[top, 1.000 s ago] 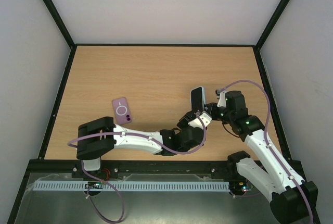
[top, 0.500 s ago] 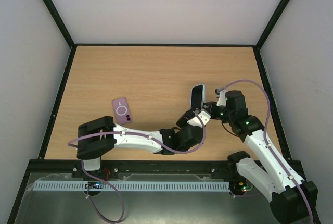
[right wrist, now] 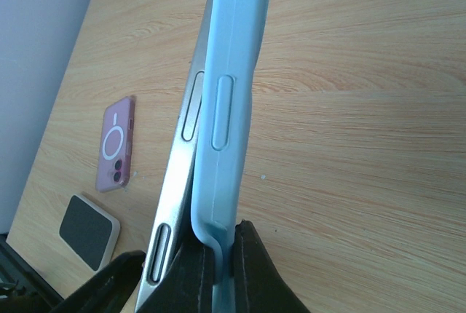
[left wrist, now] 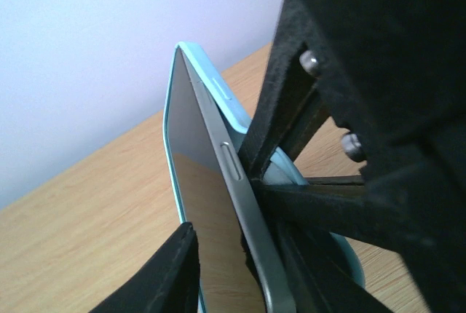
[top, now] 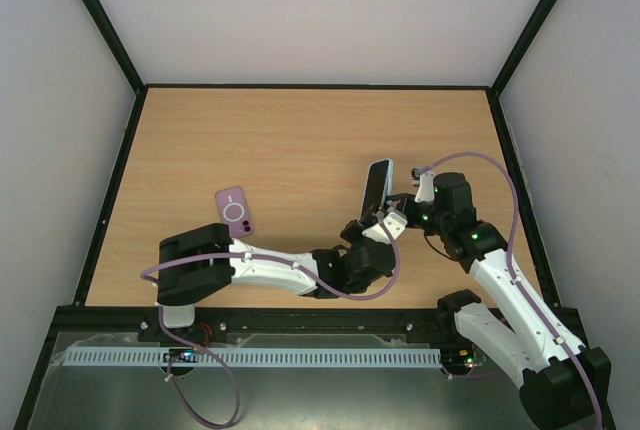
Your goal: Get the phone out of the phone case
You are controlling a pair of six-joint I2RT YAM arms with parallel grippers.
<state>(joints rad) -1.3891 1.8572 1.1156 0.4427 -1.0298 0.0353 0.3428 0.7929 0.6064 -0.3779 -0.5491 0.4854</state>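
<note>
A phone [top: 376,188] in a light blue phone case [top: 390,166] is held upright above the table between both grippers. My right gripper [right wrist: 222,262] is shut on the case's [right wrist: 229,109] side wall, one finger between case and phone. The phone's silver edge [right wrist: 182,175] has peeled away from the case at the bottom. My left gripper [left wrist: 226,276] is closing on the lower part of the phone [left wrist: 211,204], one finger near the screen. The case's rim [left wrist: 218,91] still hugs the phone's top. From above, the left gripper [top: 385,218] meets the right gripper [top: 405,205] under the phone.
A pink phone-shaped item with a ring on its back [top: 234,212] lies flat at the table's left; the right wrist view shows it too [right wrist: 116,145]. A dark pad with a white border [right wrist: 89,231] lies nearer the front edge. Black rails [top: 300,86] frame the table.
The left gripper's jaws have closed in on the phone. The phone has tilted a little to the right and its top sits slightly higher. The left arm has shifted slightly right.
</note>
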